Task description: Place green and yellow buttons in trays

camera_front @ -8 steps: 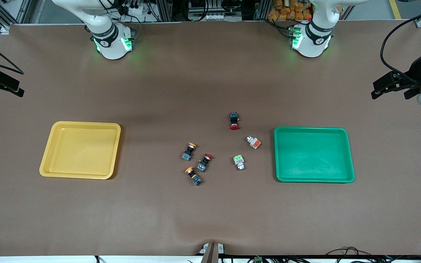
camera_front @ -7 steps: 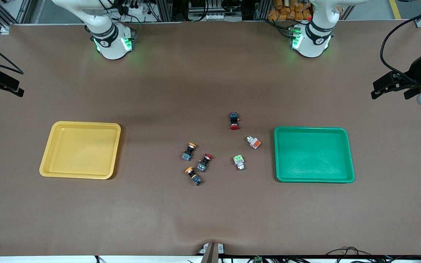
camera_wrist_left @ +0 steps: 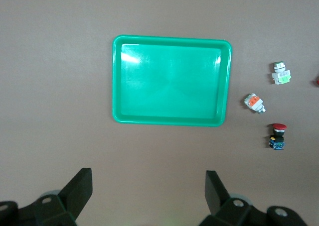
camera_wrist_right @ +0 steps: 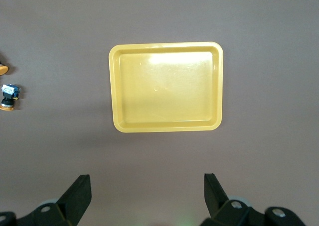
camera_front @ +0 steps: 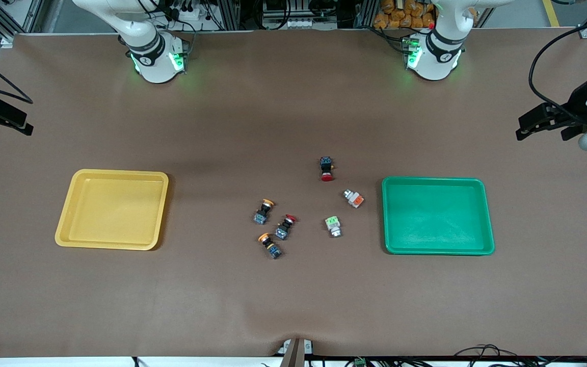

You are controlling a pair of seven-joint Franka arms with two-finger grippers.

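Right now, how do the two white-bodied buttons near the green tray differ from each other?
The green-block button carries a light-green block; the orange-block button carries an orange one. The orange-block button lies closer to the green tray and farther from the front camera; the green-block button lies nearer that camera. The orange-block button lies diagonally, the green-block one nearly straight toward the camera. Both have white bodies, lie on the table, outside any tray.

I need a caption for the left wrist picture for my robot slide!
Open left gripper high over the table, looking down at the empty green tray with three buttons beside it.
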